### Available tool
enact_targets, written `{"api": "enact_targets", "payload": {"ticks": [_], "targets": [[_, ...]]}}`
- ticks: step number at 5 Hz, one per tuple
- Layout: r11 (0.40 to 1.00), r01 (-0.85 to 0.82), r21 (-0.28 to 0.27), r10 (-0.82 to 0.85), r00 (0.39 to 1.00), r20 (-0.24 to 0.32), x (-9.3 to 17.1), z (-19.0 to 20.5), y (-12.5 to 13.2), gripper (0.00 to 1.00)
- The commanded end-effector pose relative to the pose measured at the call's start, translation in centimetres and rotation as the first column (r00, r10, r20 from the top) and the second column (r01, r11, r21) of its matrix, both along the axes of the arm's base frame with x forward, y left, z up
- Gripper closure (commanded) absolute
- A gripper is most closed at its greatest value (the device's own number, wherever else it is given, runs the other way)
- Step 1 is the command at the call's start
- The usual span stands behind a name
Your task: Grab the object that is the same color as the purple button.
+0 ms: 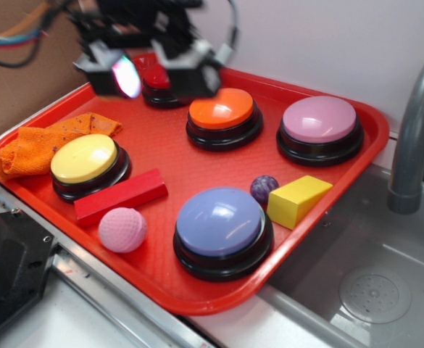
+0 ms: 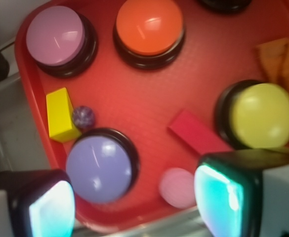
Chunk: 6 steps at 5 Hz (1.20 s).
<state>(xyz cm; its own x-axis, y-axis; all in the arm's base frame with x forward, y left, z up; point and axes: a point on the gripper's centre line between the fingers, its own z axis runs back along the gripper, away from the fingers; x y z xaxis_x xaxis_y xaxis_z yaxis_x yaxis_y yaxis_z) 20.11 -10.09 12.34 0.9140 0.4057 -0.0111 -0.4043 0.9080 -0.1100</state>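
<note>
A small dark purple marbled ball (image 1: pixel 264 188) lies on the red tray (image 1: pixel 342 181), between the purple button (image 1: pixel 221 222) and a yellow wedge block (image 1: pixel 297 200). In the wrist view the ball (image 2: pixel 83 116) sits beside the wedge (image 2: pixel 61 115), just above the purple button (image 2: pixel 100 167). My gripper (image 1: pixel 154 69) hovers high over the tray's front, far from the ball. It is open and empty, and nothing is between the lit pads (image 2: pixel 217 195) in the wrist view, where the gripper (image 2: pixel 134 200) spans the bottom edge.
On the tray are a pink button (image 1: pixel 319 127), an orange button (image 1: pixel 222 116), a yellow button (image 1: pixel 87 163), a red button (image 1: pixel 157 83) at the back left, a red block (image 1: pixel 121 196), a pink dimpled ball (image 1: pixel 122 229) and an orange cloth (image 1: pixel 41 141). A sink and grey faucet (image 1: pixel 414 130) lie right.
</note>
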Motion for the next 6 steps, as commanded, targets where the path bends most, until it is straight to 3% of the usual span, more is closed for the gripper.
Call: {"api": "enact_targets", "payload": {"ticks": [1, 2, 3, 5, 6], "targets": [[0.995, -0.075, -0.068, 0.078, 0.996, 0.043, 5.0, -4.1, -2.6, 0.0], [0.996, -0.076, -0.053, 0.078, 0.996, 0.036, 5.9, -5.4, -3.2, 0.0], [0.991, -0.062, -0.119, 0.067, 0.997, 0.041, 6.5, -6.9, -4.0, 0.0], [0.987, -0.054, -0.151, 0.054, 0.999, -0.004, 6.8, -8.9, -4.8, 0.0], [0.987, -0.076, -0.141, 0.075, 0.997, -0.012, 6.8, -9.1, -4.7, 0.14]]}}
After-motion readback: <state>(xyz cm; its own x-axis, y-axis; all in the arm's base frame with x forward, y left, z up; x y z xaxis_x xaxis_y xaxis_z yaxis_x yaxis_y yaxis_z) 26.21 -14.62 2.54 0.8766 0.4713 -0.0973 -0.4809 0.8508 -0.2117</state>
